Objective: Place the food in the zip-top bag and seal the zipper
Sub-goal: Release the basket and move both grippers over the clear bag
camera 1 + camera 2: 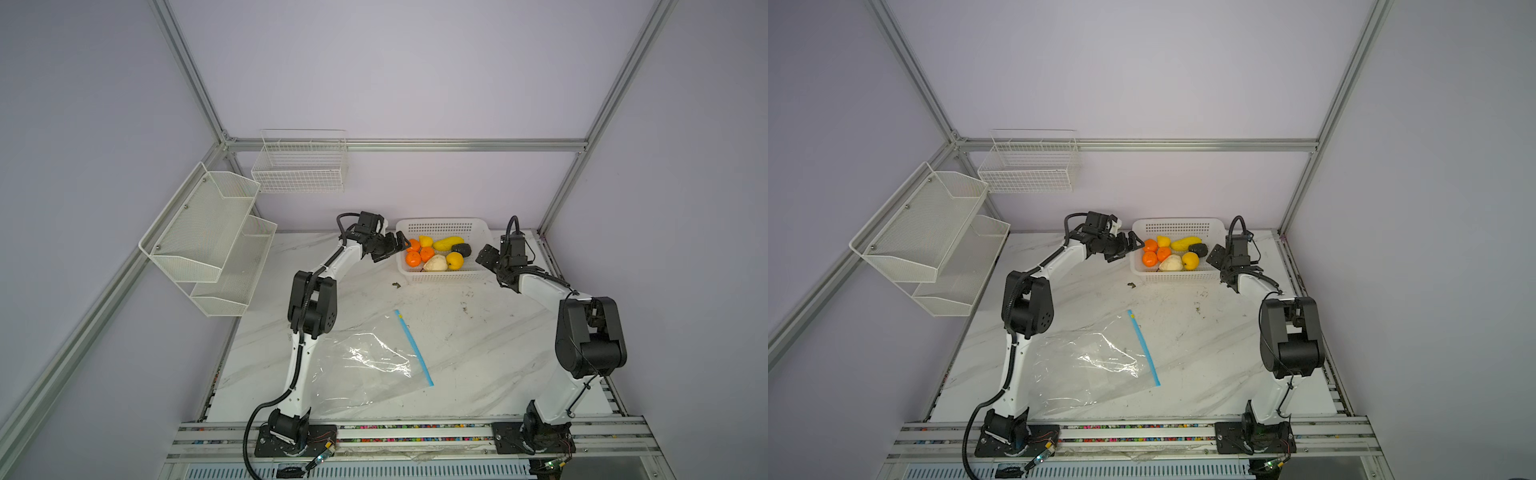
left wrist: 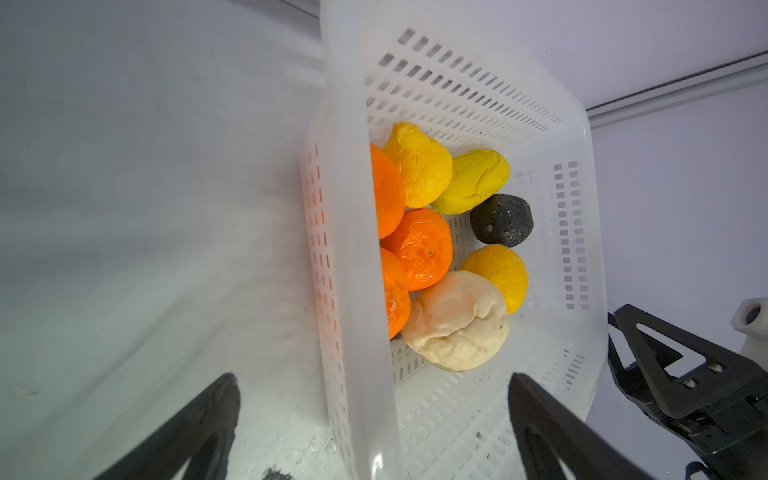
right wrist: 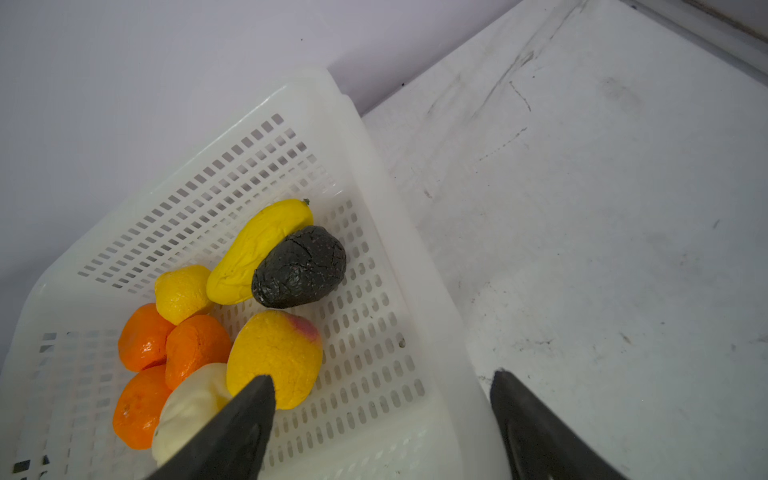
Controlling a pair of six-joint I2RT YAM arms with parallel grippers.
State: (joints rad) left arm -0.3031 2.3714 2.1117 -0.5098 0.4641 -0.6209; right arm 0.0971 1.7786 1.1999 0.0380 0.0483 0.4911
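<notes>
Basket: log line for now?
food: all in basket | bag: empty, flat | left hand: open, astride basket wall | right hand: open, opposite wall

Eight small toy foods heaped inside white perforated plastic basket: three orange tangerines at left end, long yellow piece, two yellow fruits, cream-white bulb, dark grey-black lump. Large crinkly transparent zip-top bag flat, well in front of basket; light-blue zipper strip along edge, small yellow tab at end nearest basket.

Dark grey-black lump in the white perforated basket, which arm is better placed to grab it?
Right, probably. The right gripper is open over the white perforated basket's wall nearest the dark grey-black lump; the left gripper, also open, is at the opposite wall, behind orange tangerines.
</notes>
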